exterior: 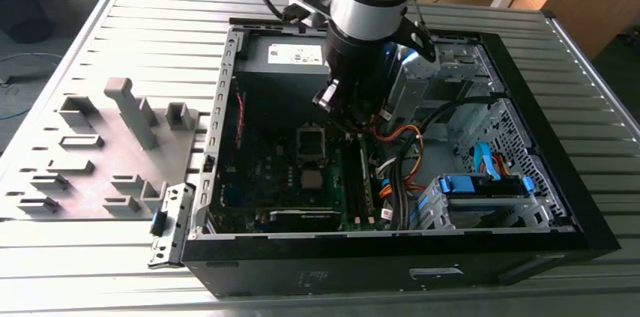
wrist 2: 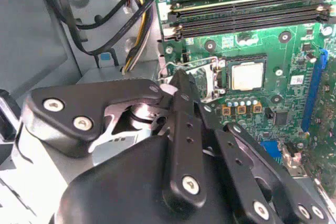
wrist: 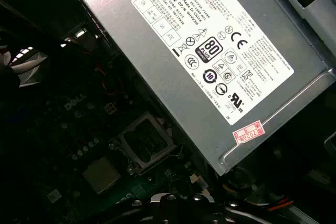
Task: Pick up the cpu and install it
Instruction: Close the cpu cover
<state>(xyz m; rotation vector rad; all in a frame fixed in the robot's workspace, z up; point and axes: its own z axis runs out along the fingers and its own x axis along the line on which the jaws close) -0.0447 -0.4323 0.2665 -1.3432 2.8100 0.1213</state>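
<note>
The cpu (exterior: 313,178) is a small silvery square lying flat on the green motherboard inside the open computer case; both wrist views show it (wrist 2: 247,75) (wrist: 101,175). Beside it is the dark socket frame (wrist 2: 198,77) with a shiny rim, seen in the exterior view (exterior: 312,143) just behind the cpu. My gripper (wrist 2: 172,82) hangs above the board near that frame, a short way from the cpu and not touching it. Its black fingertips meet with nothing between them. In the exterior view the gripper (exterior: 342,107) sits under the arm's thick wrist.
The grey power-supply box (wrist: 210,51) (exterior: 295,55) fills the case's far end. Black memory slots (wrist 2: 247,11) run alongside the socket. Orange and black cables (exterior: 400,145) and a blue drive bay (exterior: 480,186) crowd the exterior view's right. A grey fixture plate (exterior: 100,152) lies outside the case.
</note>
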